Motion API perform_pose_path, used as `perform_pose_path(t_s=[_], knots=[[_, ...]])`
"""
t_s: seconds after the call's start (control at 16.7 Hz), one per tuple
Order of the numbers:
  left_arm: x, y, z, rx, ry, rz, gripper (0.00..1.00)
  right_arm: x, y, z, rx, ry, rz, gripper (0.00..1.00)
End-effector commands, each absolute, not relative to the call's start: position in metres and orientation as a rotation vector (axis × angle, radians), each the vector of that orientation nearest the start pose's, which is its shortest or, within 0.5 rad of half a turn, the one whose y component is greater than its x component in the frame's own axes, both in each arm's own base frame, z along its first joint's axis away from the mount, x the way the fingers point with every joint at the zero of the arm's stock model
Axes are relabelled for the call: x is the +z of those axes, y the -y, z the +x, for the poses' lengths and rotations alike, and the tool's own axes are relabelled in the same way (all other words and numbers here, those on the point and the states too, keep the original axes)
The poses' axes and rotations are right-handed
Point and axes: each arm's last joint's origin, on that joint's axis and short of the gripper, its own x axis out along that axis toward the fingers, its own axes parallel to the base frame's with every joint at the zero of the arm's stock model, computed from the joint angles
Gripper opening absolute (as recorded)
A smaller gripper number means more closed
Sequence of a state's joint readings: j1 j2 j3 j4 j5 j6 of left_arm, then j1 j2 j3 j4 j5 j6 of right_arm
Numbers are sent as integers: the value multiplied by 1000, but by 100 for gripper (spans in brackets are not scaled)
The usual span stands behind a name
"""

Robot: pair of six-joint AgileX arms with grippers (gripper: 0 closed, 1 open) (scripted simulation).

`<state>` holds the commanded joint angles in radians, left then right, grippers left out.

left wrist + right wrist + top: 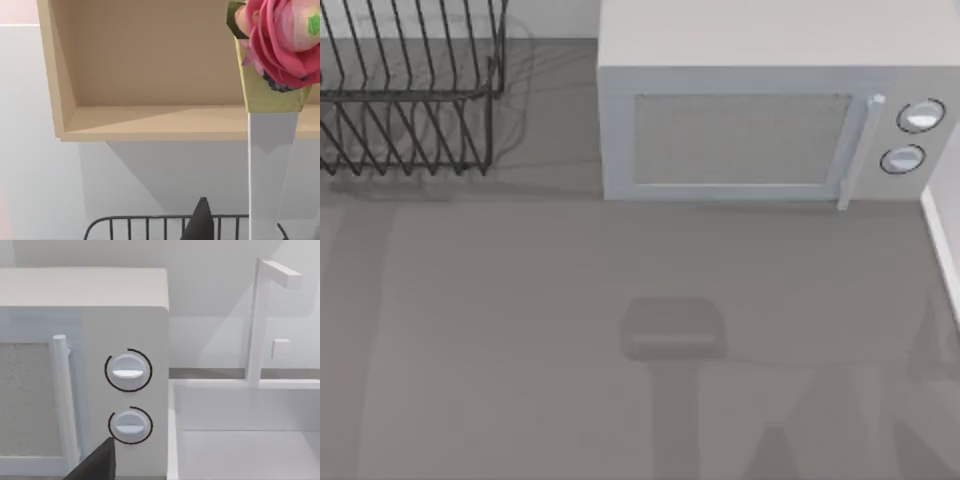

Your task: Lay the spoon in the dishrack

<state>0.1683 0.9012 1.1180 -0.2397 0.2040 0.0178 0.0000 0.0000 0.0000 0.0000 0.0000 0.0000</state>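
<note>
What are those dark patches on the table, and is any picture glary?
Top view: soft shadows lie on the bare table, and the dishrack casts faint line shadows. Left wrist view: the wooden shelf shades the wall below. No glare in the right wrist view.

A: What forms the work surface?
B: A grey table [520,330], matte, crossed by soft shadows. A pale wall [550,18] rises behind it.

A: What stands at the back?
B: A grey microwave [760,110], door shut, with a vertical handle [62,400] and two round dials [128,371] one above the other.

A: And to the microwave's right?
B: A white sink [250,440] with an upright faucet [260,315].

A: Anything mounted on the wall?
B: A tan wooden shelf [150,122], with pink flowers [282,40] in a yellow-green holder.
</note>
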Motion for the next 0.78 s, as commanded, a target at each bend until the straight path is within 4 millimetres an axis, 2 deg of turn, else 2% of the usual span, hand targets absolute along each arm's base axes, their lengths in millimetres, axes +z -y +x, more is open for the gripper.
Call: perform_pose_path(t_s=[0.42, 0.6, 0.78], knots=[[418, -29, 186, -23, 0, 3, 0, 160, 1, 106, 0, 0, 0, 100], [409, -33, 216, -24, -2, 0, 0, 160, 1, 106, 0, 0, 0, 100], [384, -38, 267, -20, -5, -1, 0, 160, 1, 106, 0, 0, 0, 100]])
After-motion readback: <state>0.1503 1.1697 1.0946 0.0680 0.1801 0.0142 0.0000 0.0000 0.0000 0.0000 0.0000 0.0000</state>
